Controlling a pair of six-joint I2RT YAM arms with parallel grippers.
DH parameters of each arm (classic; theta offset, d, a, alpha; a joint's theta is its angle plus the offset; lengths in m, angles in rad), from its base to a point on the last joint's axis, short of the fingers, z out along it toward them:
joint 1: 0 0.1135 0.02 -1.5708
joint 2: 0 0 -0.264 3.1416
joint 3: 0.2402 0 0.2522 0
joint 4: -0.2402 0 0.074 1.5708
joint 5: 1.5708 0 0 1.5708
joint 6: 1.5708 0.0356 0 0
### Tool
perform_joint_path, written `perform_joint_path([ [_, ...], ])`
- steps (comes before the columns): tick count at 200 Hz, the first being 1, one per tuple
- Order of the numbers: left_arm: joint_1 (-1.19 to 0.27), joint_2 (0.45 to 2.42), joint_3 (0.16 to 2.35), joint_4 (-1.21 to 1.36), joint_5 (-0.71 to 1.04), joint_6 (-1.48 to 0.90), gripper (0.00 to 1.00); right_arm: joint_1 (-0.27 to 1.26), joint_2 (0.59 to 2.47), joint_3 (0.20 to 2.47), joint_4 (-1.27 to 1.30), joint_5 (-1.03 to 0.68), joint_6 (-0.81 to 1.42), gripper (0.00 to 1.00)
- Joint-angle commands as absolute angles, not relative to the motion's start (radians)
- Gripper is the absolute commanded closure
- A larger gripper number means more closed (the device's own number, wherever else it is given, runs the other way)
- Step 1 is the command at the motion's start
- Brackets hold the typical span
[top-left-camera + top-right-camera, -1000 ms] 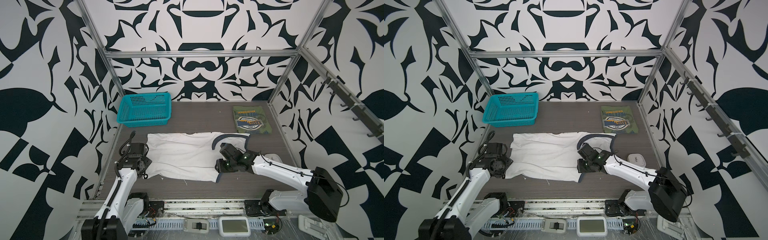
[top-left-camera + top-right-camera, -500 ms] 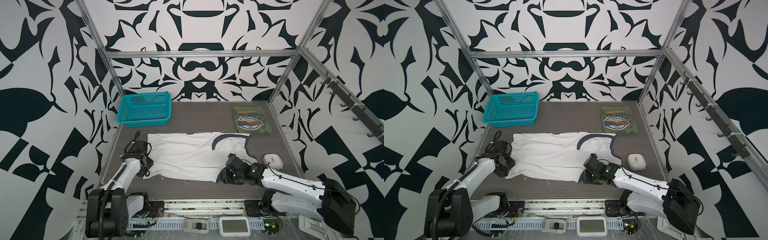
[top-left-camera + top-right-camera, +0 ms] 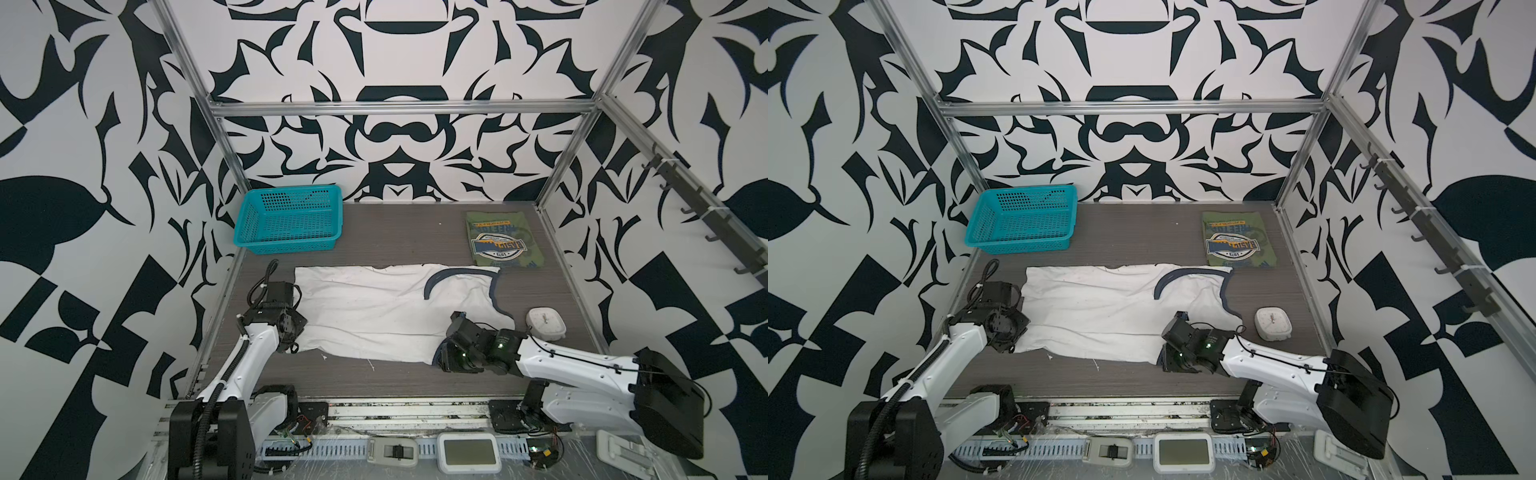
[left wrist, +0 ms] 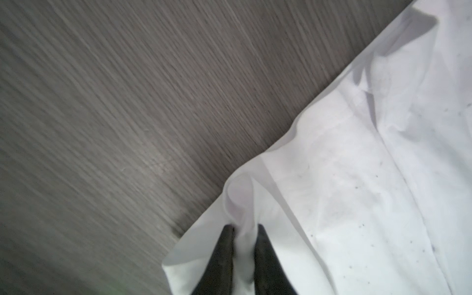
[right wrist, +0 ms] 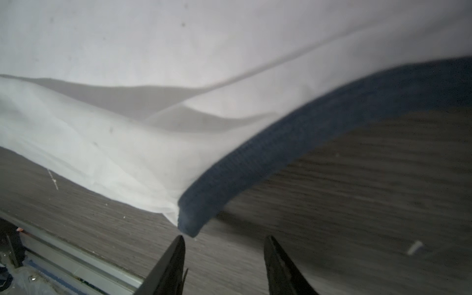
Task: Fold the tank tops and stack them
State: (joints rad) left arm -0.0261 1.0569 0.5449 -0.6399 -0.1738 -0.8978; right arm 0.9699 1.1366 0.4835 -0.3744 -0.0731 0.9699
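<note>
White arms [image 3: 582, 370], black joints [image 3: 669, 390], tapered claws [image 4: 244, 227] [image 5: 224, 237]

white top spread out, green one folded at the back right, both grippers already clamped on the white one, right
Only the left gripper is clamped on the white top. The right wrist view shows the right gripper open, the top's navy-trimmed corner just ahead of the jaws. The rest holds.

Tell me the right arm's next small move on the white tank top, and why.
Probably ease the right gripper forward and close it on the navy-trimmed corner of the white tank top. Its jaws stand open just short of that corner, touching nothing, while the left gripper pinches a fold at the opposite end.
</note>
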Motion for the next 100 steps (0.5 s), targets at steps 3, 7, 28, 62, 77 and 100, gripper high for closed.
perform_joint_path([
  [3, -0.035, 1.029, 0.565, -0.699, -0.182, -0.901, 0.86, 0.993, 1.162, 0.515, -0.299, -0.087, 0.977, 0.49],
  [7, -0.037, 1.024, 0.567, -0.703, -0.184, -0.902, 0.87, 0.997, 1.169, 0.517, -0.293, -0.087, 0.977, 0.49],
  [28, -0.038, 0.996, 0.567, -0.722, -0.182, -0.904, 0.88, 1.0, 1.217, 0.527, -0.276, -0.08, 0.973, 0.51],
  [62, -0.039, 0.963, 0.567, -0.741, -0.187, -0.909, 0.9, 1.011, 1.28, 0.558, -0.235, -0.092, 0.965, 0.63],
  [77, -0.039, 0.951, 0.573, -0.746, -0.195, -0.907, 0.92, 1.014, 1.288, 0.577, -0.249, -0.083, 0.957, 0.73],
  [100, -0.039, 0.942, 0.59, -0.762, -0.212, -0.899, 0.94, 1.015, 1.267, 0.601, -0.296, -0.054, 0.942, 0.84],
])
